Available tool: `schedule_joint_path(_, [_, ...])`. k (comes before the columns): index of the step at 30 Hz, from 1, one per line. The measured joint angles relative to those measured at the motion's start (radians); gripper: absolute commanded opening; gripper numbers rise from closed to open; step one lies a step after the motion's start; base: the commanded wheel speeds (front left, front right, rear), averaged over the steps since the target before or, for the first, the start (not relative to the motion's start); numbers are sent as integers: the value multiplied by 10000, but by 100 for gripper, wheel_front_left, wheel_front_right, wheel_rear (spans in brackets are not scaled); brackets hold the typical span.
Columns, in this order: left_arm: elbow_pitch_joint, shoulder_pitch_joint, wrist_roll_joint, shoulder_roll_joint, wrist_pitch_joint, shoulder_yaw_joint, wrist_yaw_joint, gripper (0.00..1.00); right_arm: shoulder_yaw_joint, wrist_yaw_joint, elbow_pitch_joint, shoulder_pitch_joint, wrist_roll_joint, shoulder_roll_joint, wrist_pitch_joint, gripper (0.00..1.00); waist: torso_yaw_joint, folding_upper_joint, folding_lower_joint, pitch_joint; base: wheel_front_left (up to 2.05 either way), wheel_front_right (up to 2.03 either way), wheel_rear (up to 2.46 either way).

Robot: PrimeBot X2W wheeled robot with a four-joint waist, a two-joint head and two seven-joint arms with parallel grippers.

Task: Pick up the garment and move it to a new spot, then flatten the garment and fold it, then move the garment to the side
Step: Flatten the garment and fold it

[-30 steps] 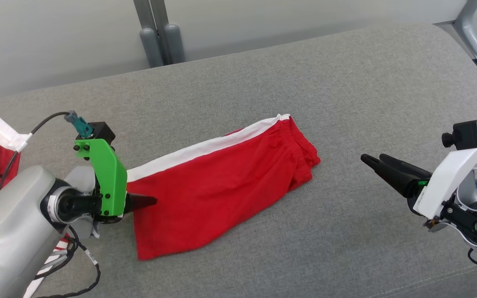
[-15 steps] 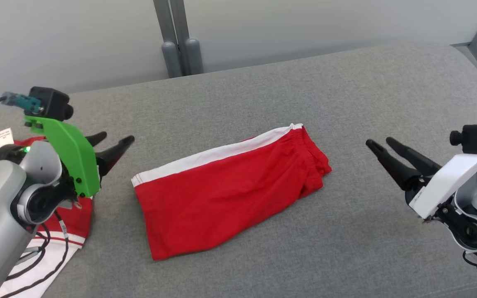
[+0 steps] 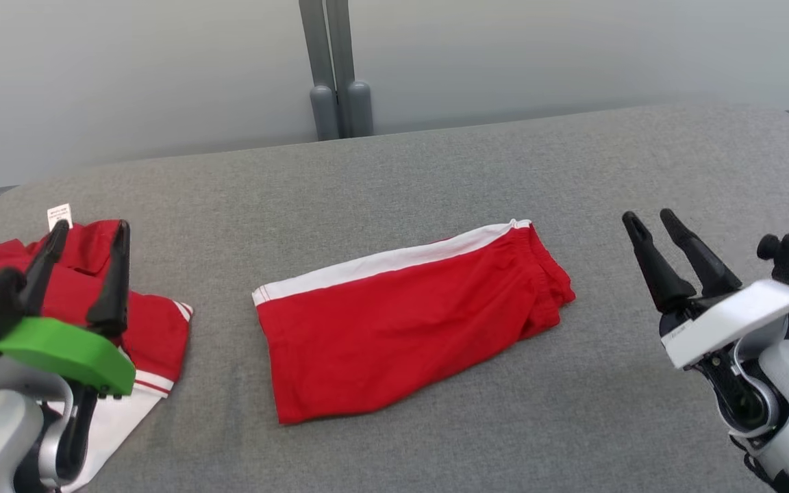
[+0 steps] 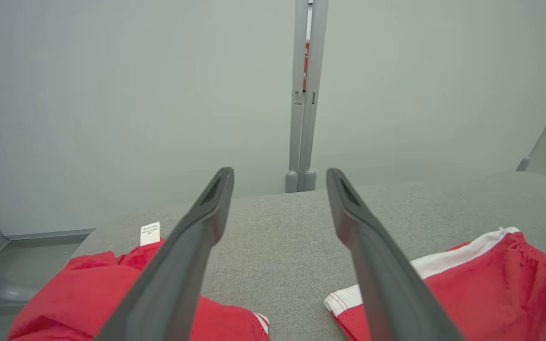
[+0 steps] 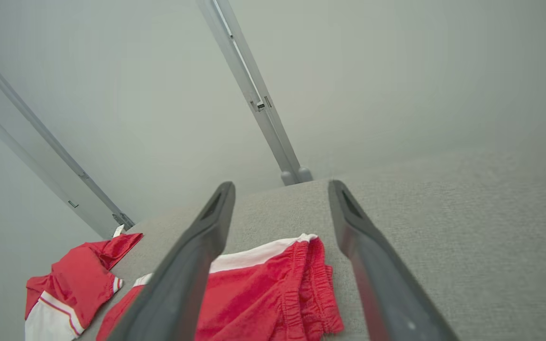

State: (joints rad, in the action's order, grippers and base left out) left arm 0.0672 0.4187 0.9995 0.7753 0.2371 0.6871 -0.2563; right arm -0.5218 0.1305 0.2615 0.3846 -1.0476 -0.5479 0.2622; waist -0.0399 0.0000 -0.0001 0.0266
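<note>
Head view, garment (image 3: 408, 318): I see red shorts with a white side band, folded flat at the middle of the grey padded surface (image 3: 435, 171). The gathered waistband points to the robot's right, the hem to its left.
Head view, left gripper (image 3: 91, 227): I read it as wide, the two dark fingers well spread and pointing away from the robot. It is well apart from the garment.
Head view, second garment (image 3: 155, 329): a red and white piece lies bunched at the surface's left end. The left gripper's fingers show in front of it, but I cannot tell whether they touch it. A white label (image 3: 59, 216) sits at its far edge.
Head view, right gripper (image 3: 649, 218): I read it as wide, the fingers parted and tilted up. It is over bare surface to the right of the garment, near the waistband but clear of it.
Head view, background: a grey post (image 3: 329, 68) stands against the pale wall (image 3: 572, 55) behind the surface.
Left wrist view, left gripper: the fingers rise far apart, with bare grey surface between their tips.
Left wrist view, cloth: the second garment lies at lower left with its label behind the left finger. The garment's white-banded hem corner shows at lower right.
Right wrist view, right gripper: the fingers stand far apart.
Right wrist view, cloth: the garment's waistband end shows low between the fingers. The second garment lies at the lower left, well apart from it.
</note>
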Motion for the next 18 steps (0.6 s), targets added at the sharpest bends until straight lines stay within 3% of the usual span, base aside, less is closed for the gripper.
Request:
schedule_joint_path(4, [-382,-1252,-585,-539,211,-769,-640,100,978,-2,-134,-1107,700,600,4,100,159,0,0,-119,0,0,0])
schedule_joint_path(9, [-1172,-3033,-2197,-1848,255,-2683,-792,100,1824,0,-732,-1930,1628,1175,4,100,246,0,0,-235,0,0,0])
schedule_joint_path(12, [-1388,-3980,-3064,-2801,255,-3515,-458,100,2433,0,-853,-2459,2397,1536,4,100,270,0,0,-249,0,0,0])
schedule_joint_path(18, [-1076,-5134,-4500,-4514,257,-4819,786,100,3373,0,-823,-2973,4389,2320,6,100,321,0,0,-288,0,0,0])
